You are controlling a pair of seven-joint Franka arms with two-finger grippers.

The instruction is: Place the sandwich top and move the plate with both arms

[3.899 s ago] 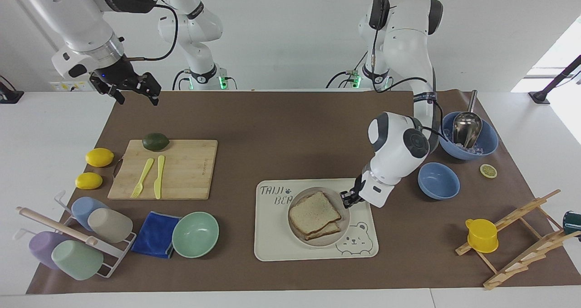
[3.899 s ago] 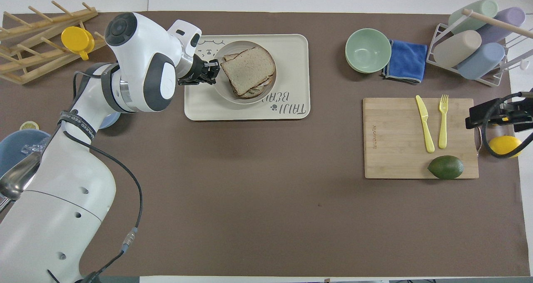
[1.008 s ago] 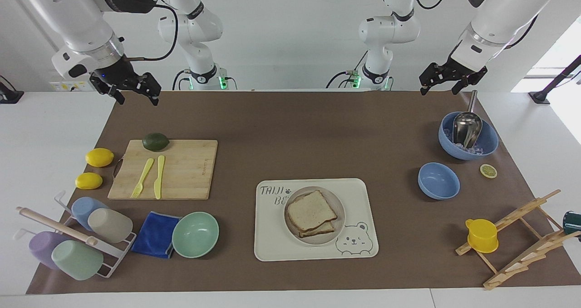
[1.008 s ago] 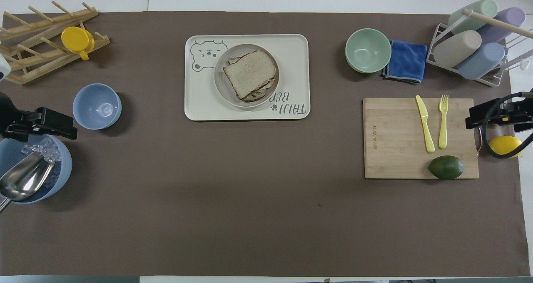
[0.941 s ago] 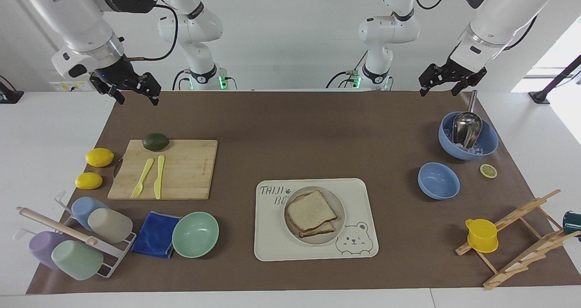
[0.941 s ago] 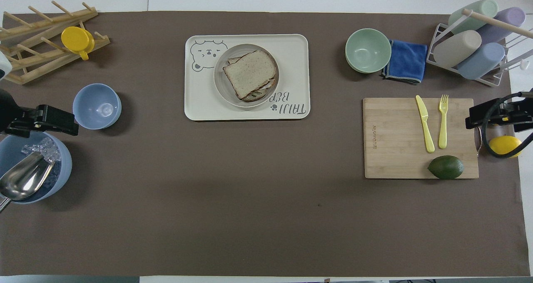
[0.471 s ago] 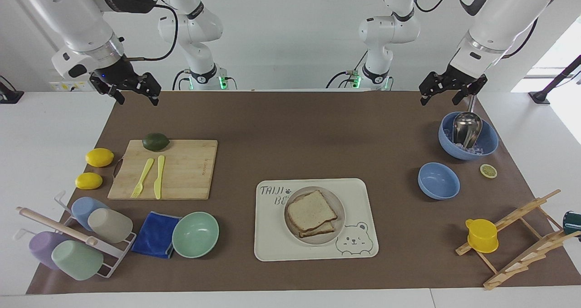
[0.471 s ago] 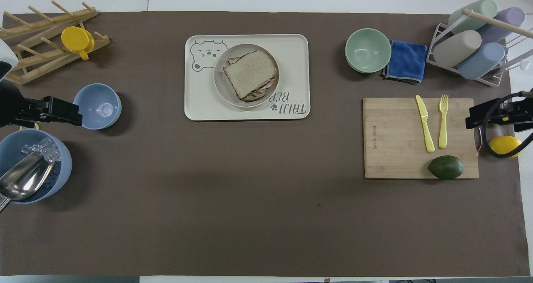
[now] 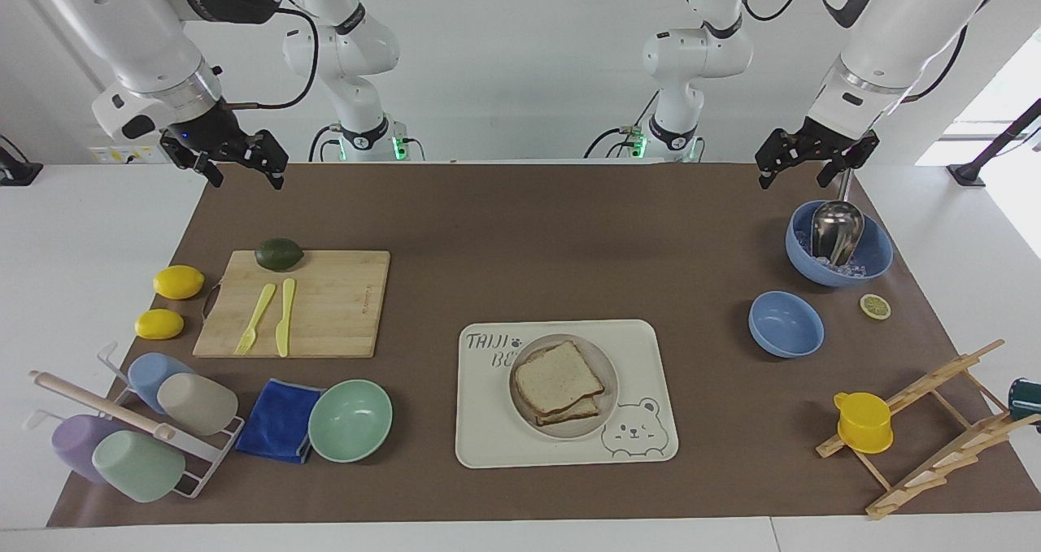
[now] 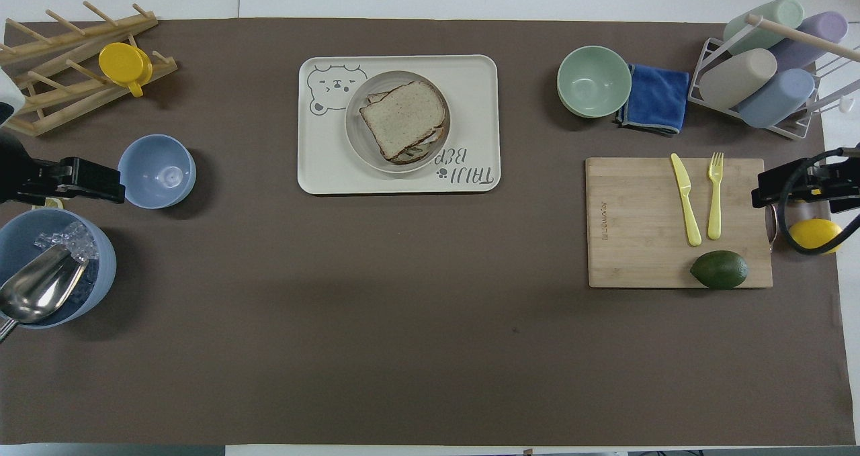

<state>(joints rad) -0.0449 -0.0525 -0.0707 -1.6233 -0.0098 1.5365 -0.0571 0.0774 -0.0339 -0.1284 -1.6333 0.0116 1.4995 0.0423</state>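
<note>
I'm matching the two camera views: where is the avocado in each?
Facing view: the avocado sits on the cutting board's edge nearest the robots, upper left of the picture.
Overhead view: the avocado is lower right, on the same board edge.
Shared landmark: the yellow knife.

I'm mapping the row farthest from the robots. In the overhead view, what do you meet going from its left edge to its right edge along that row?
wooden rack with the yellow cup → bear-print tray bearing the plate with the sandwich top → mint-green bowl → blue cloth → cup rack.
</note>
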